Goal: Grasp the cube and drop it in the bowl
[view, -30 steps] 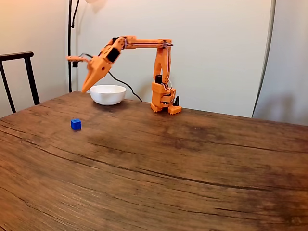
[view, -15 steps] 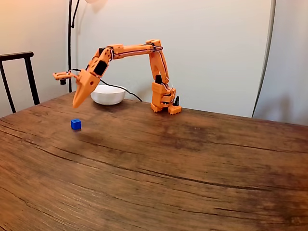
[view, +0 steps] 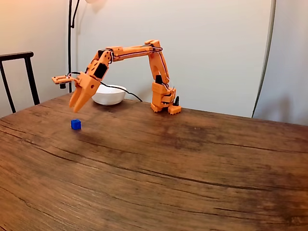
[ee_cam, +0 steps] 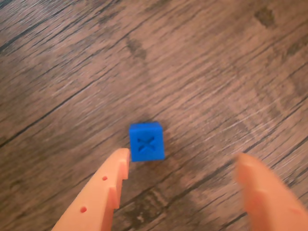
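The tiny blue cube (view: 75, 124) lies on the wooden table (view: 183, 163) at the left of the fixed view. My orange gripper (view: 77, 108) hangs just above it, pointing down, apart from it. In the wrist view the cube (ee_cam: 146, 141) sits between and just beyond the spread fingers of the gripper (ee_cam: 183, 159), close to the left finger (ee_cam: 103, 192); the right finger (ee_cam: 262, 192) is blurred. The gripper is open and holds nothing. The white bowl (view: 111, 95) stands behind the gripper near the table's back edge, partly covered by the arm.
The arm's orange base (view: 163, 101) stands at the back of the table, right of the bowl, with a black cable running behind it. A dark chair (view: 19, 72) stands off the table's left side. The wood stretches wide to the front and right.
The arm has swung from over the bowl out to the left and down toward the cube. In the last half second the fingers have spread apart.
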`<state>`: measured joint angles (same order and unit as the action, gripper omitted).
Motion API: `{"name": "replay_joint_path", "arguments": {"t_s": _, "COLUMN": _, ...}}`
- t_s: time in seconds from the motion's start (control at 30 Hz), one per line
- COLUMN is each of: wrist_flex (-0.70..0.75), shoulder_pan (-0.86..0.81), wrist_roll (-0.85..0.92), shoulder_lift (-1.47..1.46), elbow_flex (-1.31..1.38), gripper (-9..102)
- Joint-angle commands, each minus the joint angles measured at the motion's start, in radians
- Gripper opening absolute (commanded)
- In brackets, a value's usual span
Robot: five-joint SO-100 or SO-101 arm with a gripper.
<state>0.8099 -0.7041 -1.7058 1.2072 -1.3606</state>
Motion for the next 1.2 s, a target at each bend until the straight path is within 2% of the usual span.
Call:
{"name": "replay_joint_path", "arguments": {"t_s": 0.0, "wrist_flex": -0.005, "shoulder_pan": 0.02, "wrist_roll": -0.038, "shoulder_lift": 0.009, "elbow_flex": 0.031, "gripper": 40}}
{"name": "replay_joint_path", "arguments": {"t_s": 0.4, "wrist_flex": -0.017, "shoulder_pan": 0.074, "wrist_roll": -0.031, "shoulder_lift": -0.031, "elbow_flex": -0.038, "gripper": 50}}
{"name": "replay_joint_path", "arguments": {"t_s": 0.83, "wrist_flex": -0.023, "shoulder_pan": 0.069, "wrist_roll": -0.031, "shoulder_lift": -0.058, "elbow_flex": -0.029, "gripper": 49}}
{"name": "replay_joint_path", "arguments": {"t_s": 0.97, "wrist_flex": -0.091, "shoulder_pan": 0.077, "wrist_roll": -0.014, "shoulder_lift": -0.066, "elbow_flex": -0.044, "gripper": 49}}
{"name": "replay_joint_path", "arguments": {"t_s": 1.17, "wrist_flex": -0.095, "shoulder_pan": 0.078, "wrist_roll": 0.002, "shoulder_lift": -0.156, "elbow_flex": -0.028, "gripper": 49}}
